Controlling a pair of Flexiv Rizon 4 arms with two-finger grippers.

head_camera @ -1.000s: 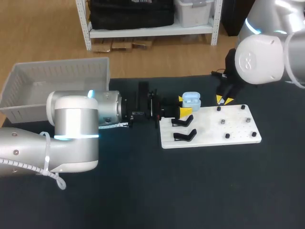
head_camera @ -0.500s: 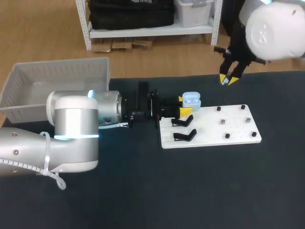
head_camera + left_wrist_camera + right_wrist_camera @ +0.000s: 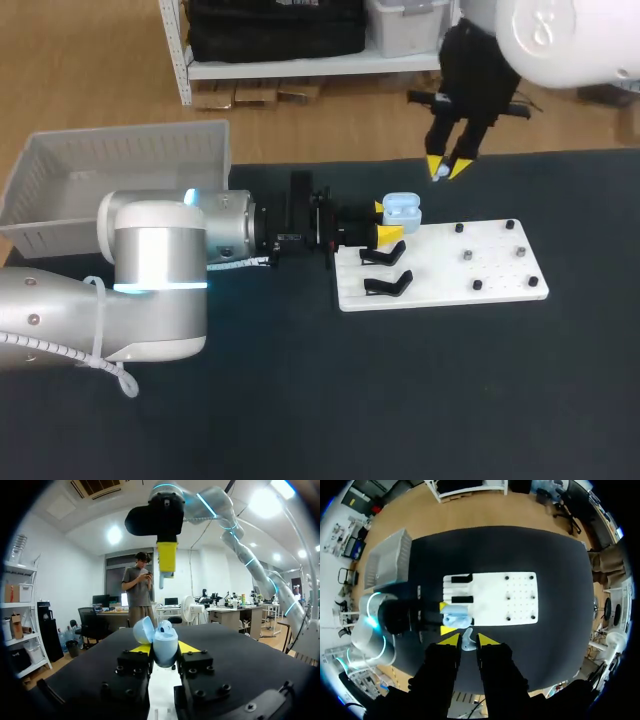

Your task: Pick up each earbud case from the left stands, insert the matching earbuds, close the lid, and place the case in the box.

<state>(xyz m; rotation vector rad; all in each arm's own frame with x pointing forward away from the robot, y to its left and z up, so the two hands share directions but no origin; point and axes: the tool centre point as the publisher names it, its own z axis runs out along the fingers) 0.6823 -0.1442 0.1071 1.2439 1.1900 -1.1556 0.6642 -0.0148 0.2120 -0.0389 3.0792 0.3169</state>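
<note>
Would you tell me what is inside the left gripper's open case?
The case is open, inside pale blue; whether anything lies in it is too small to tell from the head view. From the left wrist, an earbud shows above its rim.

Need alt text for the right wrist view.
Looking down from above the table, the right gripper is shut on a small pale blue earbud. Under it, the left gripper holds an open pale blue earbud case at the end of a white board with black stands; a grey box sits farther off.

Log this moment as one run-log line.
left hand: shut on case, lid open | right hand: shut on earbud, over case | insert: not yet done
</note>
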